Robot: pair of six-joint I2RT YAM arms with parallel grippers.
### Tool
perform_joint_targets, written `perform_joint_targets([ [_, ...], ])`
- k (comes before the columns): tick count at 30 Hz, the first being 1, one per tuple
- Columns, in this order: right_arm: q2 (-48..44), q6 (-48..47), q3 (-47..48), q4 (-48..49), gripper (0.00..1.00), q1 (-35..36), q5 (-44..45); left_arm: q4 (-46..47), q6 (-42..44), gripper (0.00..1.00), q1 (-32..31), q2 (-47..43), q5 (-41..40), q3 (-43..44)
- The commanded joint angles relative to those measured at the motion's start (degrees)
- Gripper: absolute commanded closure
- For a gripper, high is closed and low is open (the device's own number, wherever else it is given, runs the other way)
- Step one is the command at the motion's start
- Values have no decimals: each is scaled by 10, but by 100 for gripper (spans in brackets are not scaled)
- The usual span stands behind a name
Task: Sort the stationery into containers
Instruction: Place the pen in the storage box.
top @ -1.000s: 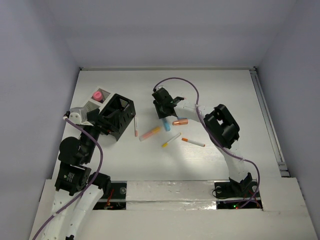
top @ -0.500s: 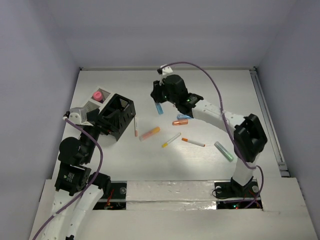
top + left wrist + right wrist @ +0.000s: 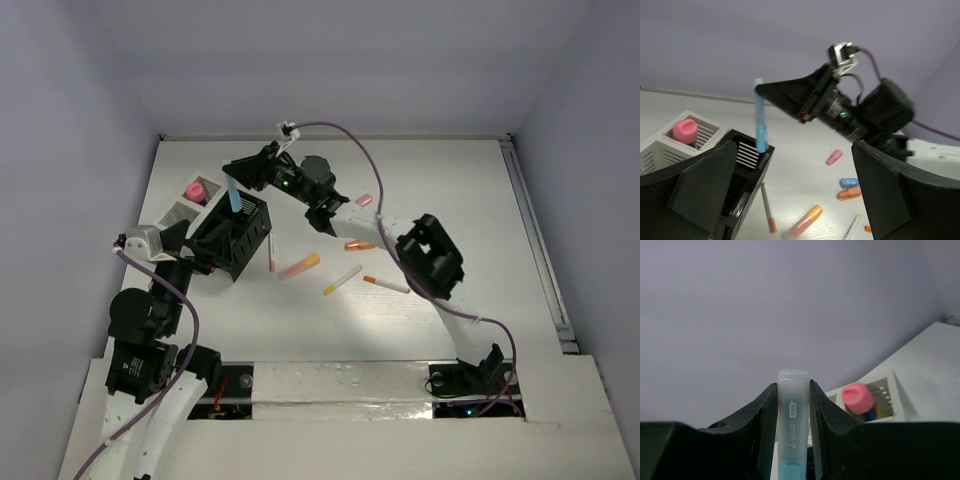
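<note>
My right gripper (image 3: 232, 185) is shut on a light blue marker (image 3: 234, 197) and holds it upright, its lower end just above the black divided box (image 3: 250, 238). The marker stands clamped between the fingers in the right wrist view (image 3: 791, 425) and shows in the left wrist view (image 3: 760, 127). My left gripper (image 3: 205, 248) is open at the black box (image 3: 747, 165), jaws wide apart (image 3: 794, 145). A white box (image 3: 178, 212) behind it holds a pink marker (image 3: 195, 189).
Loose on the table: a pink capsule (image 3: 363, 200), an orange capsule (image 3: 358, 244), an orange-pink marker (image 3: 300, 265), a white pen beside the black box (image 3: 271, 252), and two white pens (image 3: 343, 279) (image 3: 386, 285). A blue capsule (image 3: 849, 182) lies by the orange one.
My right arm lifted the blue marker from the table's middle and swung left until it hangs over the black box. The left arm shifted only slightly.
</note>
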Motion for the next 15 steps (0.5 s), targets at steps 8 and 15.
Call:
perform_joint_targets([
  [8, 205, 51, 343, 1, 83, 58, -6, 17, -1, 1, 3, -21, -10, 6],
  [15, 285, -36, 447, -68, 82, 95, 103, 22, -2, 1, 3, -25, -8, 6],
])
